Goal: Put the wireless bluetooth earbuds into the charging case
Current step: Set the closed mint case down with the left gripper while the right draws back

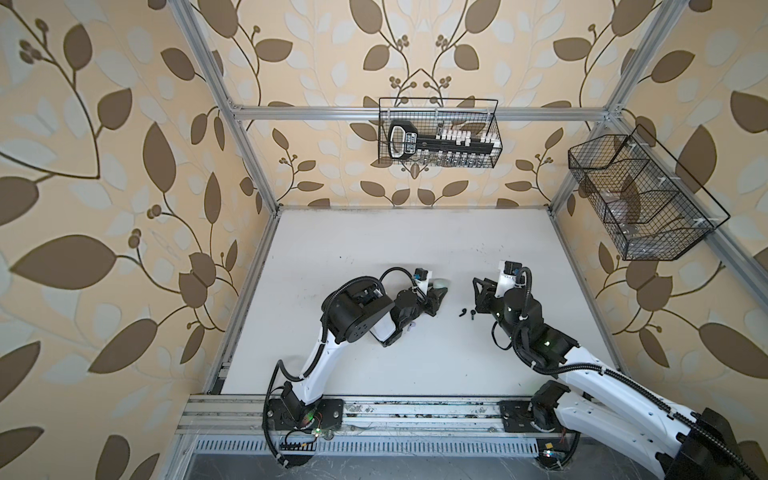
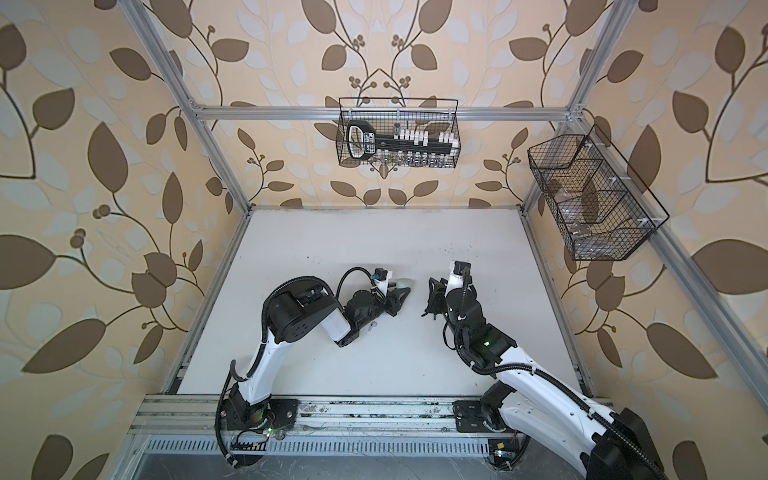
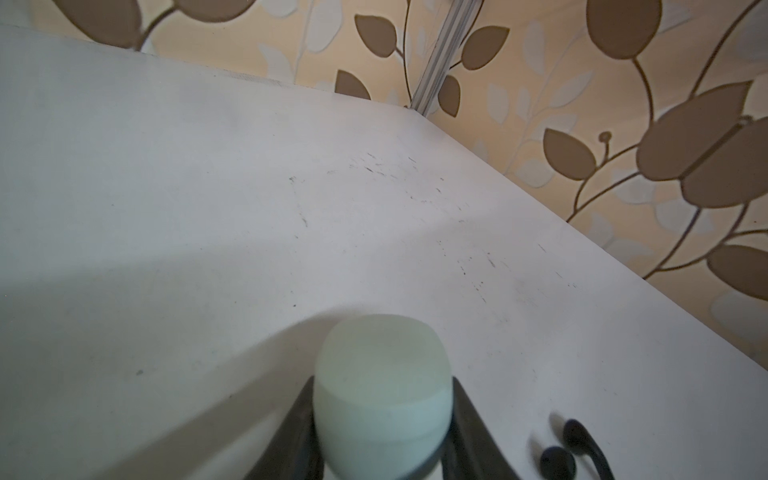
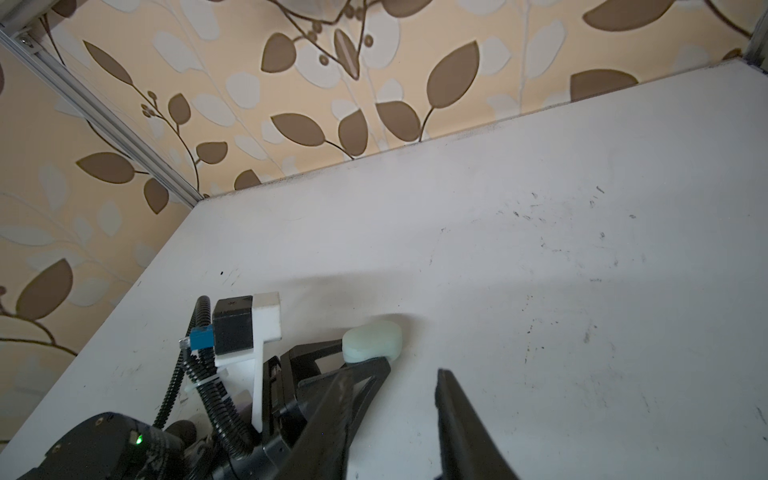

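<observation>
- Left pincer (image 3: 382, 419): clenched on the mint case (image 3: 380, 365), one jaw on each flank. The grip sits on smooth, rounded plastic. Judged risk: the case twists or squirts out if it is pressed from above.
- Case: a seam runs round it and the lid appears shut, so no socket is exposed. Judged risk: an earbud pushed at it now would skid off. Whether the case rests on the desk (image 3: 166, 208) or hangs just above it cannot be told.
- Right pincer (image 4: 397, 376): released, jaws apart with nothing between them, near the case. Judged risk: prising the lid with its tips could lever the case out of the left hold, or the two pincers could collide.
- Black earbuds (image 3: 557, 462): loose on the desk between the two pincers, nearer the right one, and not in any case. They are tiny and stemmed. Judged risk: an off-centre pinch flicks one away, or a low pass of the right pincer sweeps them aside.
- Colour: black earbuds lie beside a mint case. Judged risk: the pair and the case do not match.
- No other earbuds can be made out.
</observation>
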